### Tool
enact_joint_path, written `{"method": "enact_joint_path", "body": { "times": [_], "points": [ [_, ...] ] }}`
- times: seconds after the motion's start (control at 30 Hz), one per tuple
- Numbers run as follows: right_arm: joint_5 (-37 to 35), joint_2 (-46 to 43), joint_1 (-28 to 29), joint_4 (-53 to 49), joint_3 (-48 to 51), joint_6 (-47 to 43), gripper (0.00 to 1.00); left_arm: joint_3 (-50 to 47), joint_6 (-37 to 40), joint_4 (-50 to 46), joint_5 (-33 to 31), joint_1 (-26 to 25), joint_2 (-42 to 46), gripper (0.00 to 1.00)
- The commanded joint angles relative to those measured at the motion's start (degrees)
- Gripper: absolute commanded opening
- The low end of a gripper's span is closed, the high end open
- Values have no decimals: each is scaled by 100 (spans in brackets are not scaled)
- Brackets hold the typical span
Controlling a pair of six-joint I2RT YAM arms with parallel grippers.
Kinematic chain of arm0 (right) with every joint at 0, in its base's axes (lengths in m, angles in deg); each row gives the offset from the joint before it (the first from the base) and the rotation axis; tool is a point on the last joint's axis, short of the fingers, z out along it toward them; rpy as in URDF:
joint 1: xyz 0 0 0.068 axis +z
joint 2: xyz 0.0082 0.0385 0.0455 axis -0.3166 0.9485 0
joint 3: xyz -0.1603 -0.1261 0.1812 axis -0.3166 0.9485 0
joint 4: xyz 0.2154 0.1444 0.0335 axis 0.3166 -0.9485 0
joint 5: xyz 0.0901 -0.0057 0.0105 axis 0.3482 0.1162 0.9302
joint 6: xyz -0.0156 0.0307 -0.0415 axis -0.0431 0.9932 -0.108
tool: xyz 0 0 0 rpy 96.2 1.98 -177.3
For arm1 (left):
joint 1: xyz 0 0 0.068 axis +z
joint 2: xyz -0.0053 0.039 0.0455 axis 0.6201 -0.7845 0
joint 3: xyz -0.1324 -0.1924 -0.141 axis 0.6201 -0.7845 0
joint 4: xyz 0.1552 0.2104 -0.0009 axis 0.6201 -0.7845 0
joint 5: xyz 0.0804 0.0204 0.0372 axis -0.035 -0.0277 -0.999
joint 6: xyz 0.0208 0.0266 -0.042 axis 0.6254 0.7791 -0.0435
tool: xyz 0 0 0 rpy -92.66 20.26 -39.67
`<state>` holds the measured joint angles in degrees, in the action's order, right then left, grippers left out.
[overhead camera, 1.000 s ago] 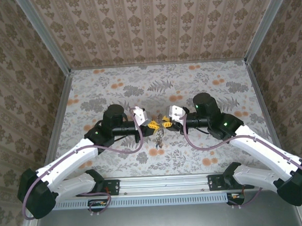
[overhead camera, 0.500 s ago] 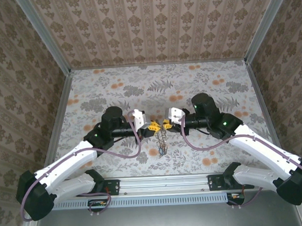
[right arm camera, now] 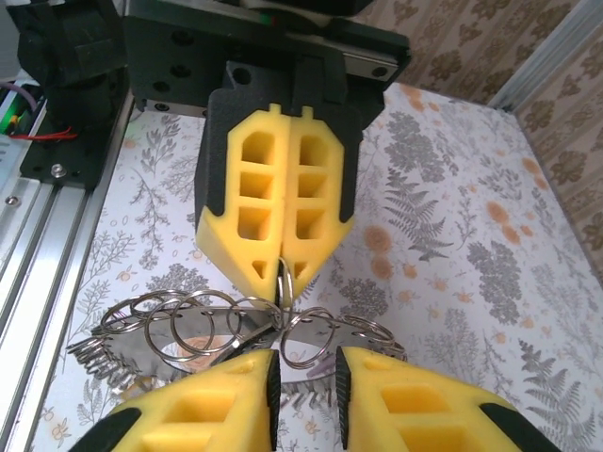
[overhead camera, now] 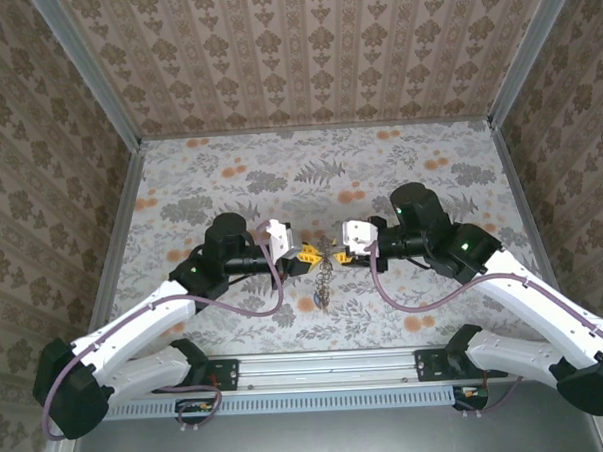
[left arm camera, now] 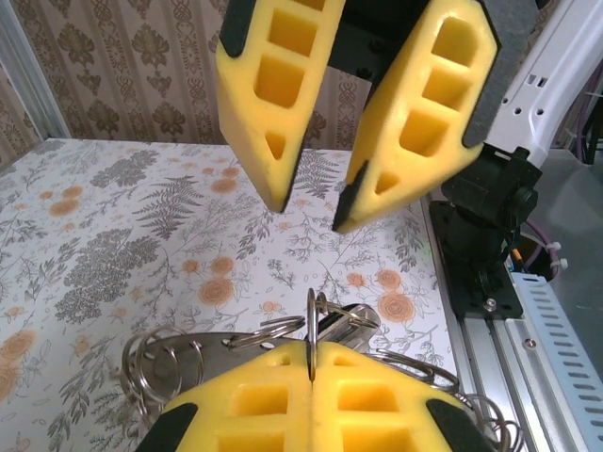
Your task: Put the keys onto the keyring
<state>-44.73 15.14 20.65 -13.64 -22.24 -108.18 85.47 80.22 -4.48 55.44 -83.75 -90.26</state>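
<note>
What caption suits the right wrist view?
Shut left gripper holds the keyring before the open right gripper.

Silver-grey keyring (right arm camera: 188, 331); table (overhead camera: 279, 167) patterned with grey ferns and orange blossoms.

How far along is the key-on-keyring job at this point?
Done: the keyring is picked up. In hand: the left hand is shut on a thin wire loop of it, while the right hand faces it with jaws apart, gripping nothing. Left: whether the key is threaded cannot be told, so threading may remain.
</note>
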Motion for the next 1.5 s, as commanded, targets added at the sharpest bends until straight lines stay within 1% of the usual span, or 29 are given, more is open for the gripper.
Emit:
{"method": "enact_joint_path", "body": {
  "times": [0.0, 0.1, 0.17, 0.33, 0.5, 0.67, 0.83, 0.97, 1.07, 1.17, 1.2, 1.3, 1.33, 1.37, 1.4, 1.47],
  "points": [
    [162, 139, 83, -204, -129, -192, 27, 112, 98, 260, 228, -66, 10, 0],
    [85, 237, 172, -208, -129, -223, 28, 151, 128, 213, 244, -88, -3, 0],
    [73, 299, 232, -19, -146, -213, 27, 163, 149, 183, 254, -106, -8, 0],
    [-60, 456, 298, 12, -157, -222, 16, 169, 169, 183, 282, -135, -34, 0],
    [-179, 498, 308, 38, -55, -238, 16, 162, 167, 257, 272, -151, -12, 0],
    [-84, 597, 350, -24, -58, -157, 17, 182, 154, 335, 259, -197, -56, 0],
    [-257, 761, 480, -146, -160, -279, 17, 248, 169, 331, 266, -255, -168, 0],
    [-285, 744, 484, -69, -128, -208, 17, 261, 192, 339, 278, -287, -206, 0],
    [-424, 740, 490, -58, -92, -139, 20, 210, 162, 411, 260, -291, -176, 0],
    [-522, 621, 454, 104, 70, -11, 20, 121, 132, 492, 214, -295, -114, 0],
    [-509, 570, 420, 165, 130, 62, 18, 96, 113, 510, 205, -295, -88, 0],
    [-337, 443, 279, 208, 243, 189, 3, 48, 104, 492, 143, -297, -29, 0],
    [-335, 407, 251, 199, 253, 199, 0, 50, 92, 418, 80, -293, 0, 0],
    [-333, 390, 241, 184, 258, 199, 0, 56, 71, 335, 3, -293, 11, 0],
    [-346, 375, 242, 142, 262, 176, 0, 81, 77, 211, -74, -292, 31, 2],
    [-382, 370, 234, 51, 240, 138, 0, 119, 140, -50, -154, -294, 58, 16]
  ]
}}
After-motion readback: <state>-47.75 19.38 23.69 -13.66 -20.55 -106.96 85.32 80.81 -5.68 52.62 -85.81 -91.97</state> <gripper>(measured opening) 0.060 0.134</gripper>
